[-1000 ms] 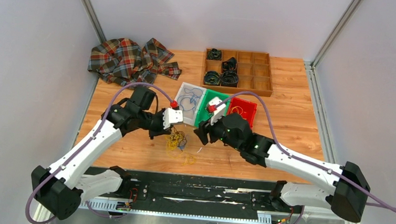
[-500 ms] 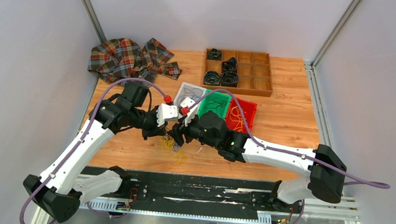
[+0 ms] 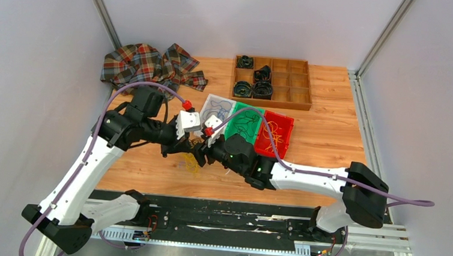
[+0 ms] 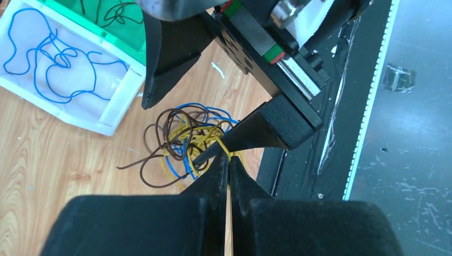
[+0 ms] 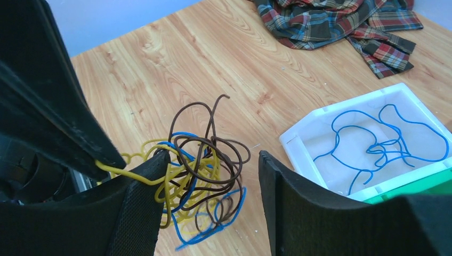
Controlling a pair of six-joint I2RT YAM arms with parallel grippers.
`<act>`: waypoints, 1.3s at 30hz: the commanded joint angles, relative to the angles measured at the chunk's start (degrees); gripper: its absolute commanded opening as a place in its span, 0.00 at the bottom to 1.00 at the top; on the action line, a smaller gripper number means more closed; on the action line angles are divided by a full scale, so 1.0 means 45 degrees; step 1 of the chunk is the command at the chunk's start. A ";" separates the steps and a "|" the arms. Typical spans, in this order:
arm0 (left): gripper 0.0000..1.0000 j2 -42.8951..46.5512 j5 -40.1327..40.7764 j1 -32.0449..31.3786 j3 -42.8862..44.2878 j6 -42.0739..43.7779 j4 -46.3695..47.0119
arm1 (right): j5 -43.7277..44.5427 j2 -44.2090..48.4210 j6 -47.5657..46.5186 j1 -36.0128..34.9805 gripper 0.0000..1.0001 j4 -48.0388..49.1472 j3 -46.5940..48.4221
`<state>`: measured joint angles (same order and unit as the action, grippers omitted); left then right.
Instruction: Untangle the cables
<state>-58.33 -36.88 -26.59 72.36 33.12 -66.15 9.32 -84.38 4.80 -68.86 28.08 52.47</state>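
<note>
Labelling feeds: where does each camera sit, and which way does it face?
Top external: above and behind the robot, looking down on the table; both arms show.
Left wrist: on its arm, looking past the shut left end effector at the cable clump.
Right wrist: on its arm, facing that clump through the open right end effector.
Wrist views share the clump and white bin.

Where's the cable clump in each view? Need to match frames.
Top external: cable clump sits left of centre on the table, mostly hidden.
Left wrist: centre of frame.
Right wrist: lower centre.
Shared landmark: the white bin, close to the clump in all three views; top left in the left wrist view, right side in the right wrist view.
</note>
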 commanded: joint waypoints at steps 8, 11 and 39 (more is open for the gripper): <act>0.01 -0.0061 -0.1664 -0.0145 0.0827 -0.0396 -0.0632 | 0.2116 0.0013 -0.0292 -0.0225 0.62 0.3406 -0.0751; 0.01 -0.0066 -0.1786 -0.0184 0.0988 -0.0189 -0.0972 | 0.2242 -0.0249 -0.0362 -0.0225 0.61 0.3574 -0.0659; 0.00 -0.1021 0.3107 -0.0185 0.7092 0.0835 -0.1609 | 0.3865 0.0209 0.3065 -0.0206 0.43 0.0581 -0.4122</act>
<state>-62.28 -30.26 -27.20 97.97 35.00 -74.17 24.49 -82.61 14.04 -69.38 37.10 34.15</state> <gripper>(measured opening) 0.010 0.451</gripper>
